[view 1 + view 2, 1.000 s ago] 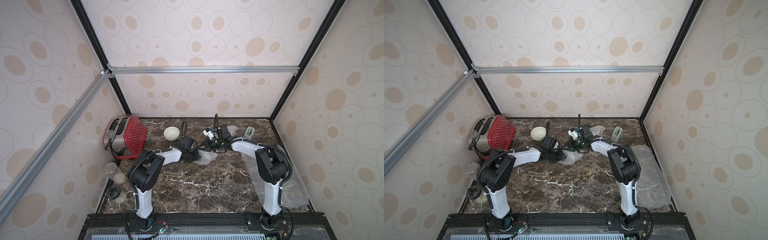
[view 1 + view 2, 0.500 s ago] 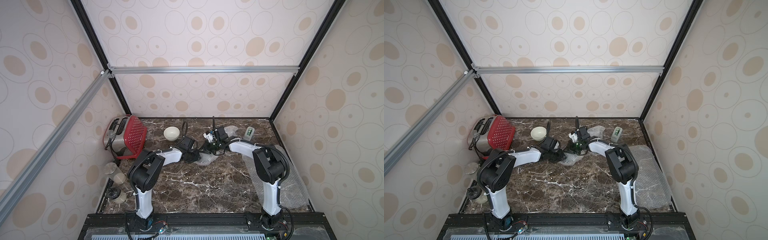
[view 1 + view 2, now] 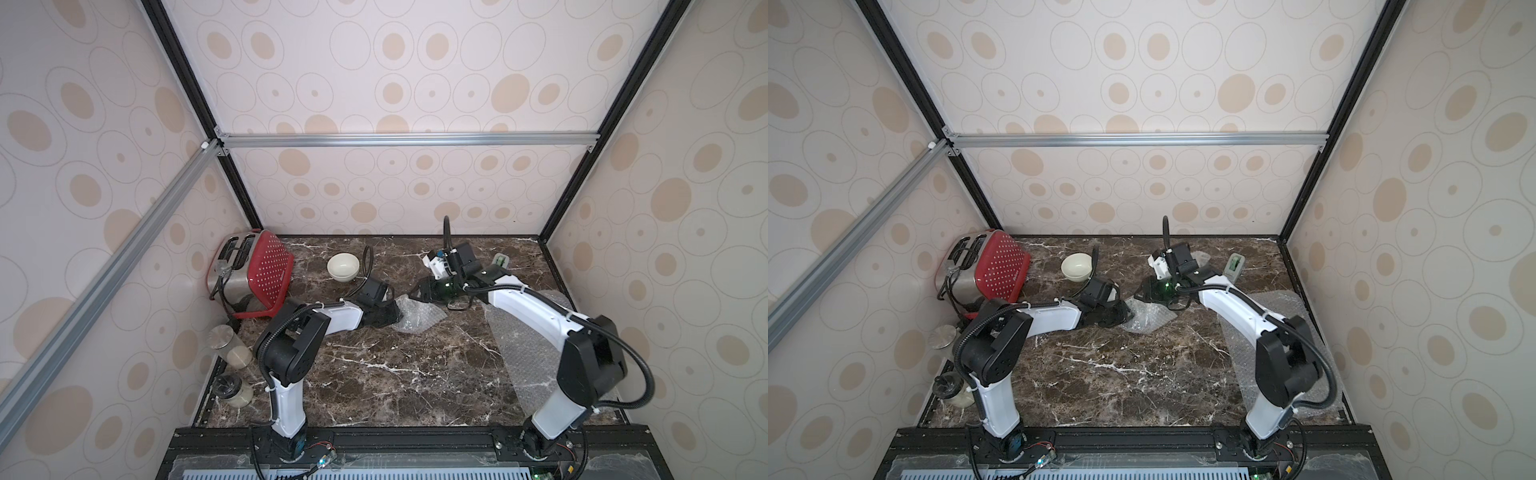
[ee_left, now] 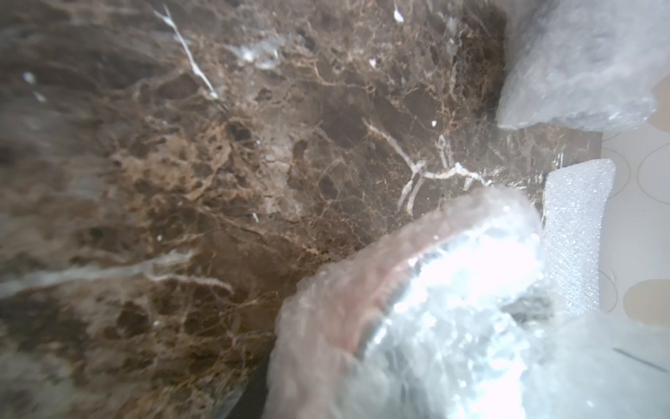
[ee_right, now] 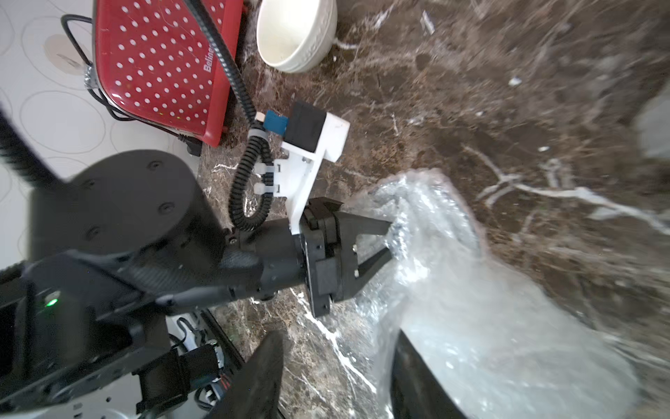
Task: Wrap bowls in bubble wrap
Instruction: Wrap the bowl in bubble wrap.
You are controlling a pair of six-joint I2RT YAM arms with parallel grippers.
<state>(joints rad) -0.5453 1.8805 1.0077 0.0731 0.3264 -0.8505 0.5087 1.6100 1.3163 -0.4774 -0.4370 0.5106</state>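
One bowl [image 4: 464, 275] lies half covered in bubble wrap [image 5: 489, 326], gripped by your left jaws; right jaws stand open. The cream bowl [image 3: 343, 267] waits bare.

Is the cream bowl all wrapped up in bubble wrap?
No, the cream bowl sits bare and uncovered on the marble tabletop beside the red toaster.
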